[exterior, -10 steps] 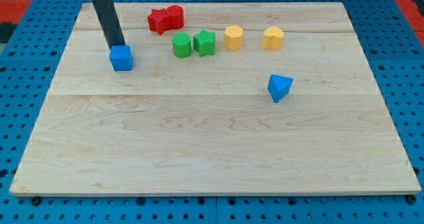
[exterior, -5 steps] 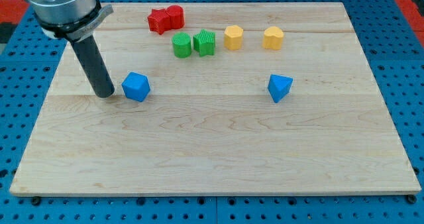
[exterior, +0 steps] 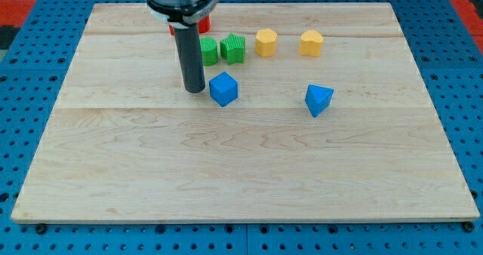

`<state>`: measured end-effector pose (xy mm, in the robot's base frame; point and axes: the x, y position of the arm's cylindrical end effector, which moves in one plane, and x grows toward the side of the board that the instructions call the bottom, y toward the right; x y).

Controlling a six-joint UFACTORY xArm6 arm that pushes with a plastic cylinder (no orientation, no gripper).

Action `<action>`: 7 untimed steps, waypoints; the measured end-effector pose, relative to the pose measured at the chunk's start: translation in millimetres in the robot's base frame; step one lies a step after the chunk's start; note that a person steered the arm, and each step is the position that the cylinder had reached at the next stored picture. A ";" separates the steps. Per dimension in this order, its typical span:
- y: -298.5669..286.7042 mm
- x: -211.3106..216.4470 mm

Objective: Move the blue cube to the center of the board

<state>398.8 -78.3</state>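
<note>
The blue cube (exterior: 223,88) lies on the wooden board (exterior: 241,172), above and left of the board's middle. My tip (exterior: 194,89) stands just to the cube's left, close to it or touching it. The rod rises straight toward the view's top and hides part of the red blocks (exterior: 202,23).
A blue triangular block (exterior: 318,99) lies to the right of the cube. Two green blocks (exterior: 223,50) sit just above the cube. Two yellow blocks (exterior: 266,41) (exterior: 311,42) sit further right in the same row. Blue pegboard surrounds the board.
The blue cube has slid to the right and slightly up, from the board's left part toward its middle. My tip followed it rightward, staying on its left side.
</note>
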 end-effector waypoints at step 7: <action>-11.8 -14.5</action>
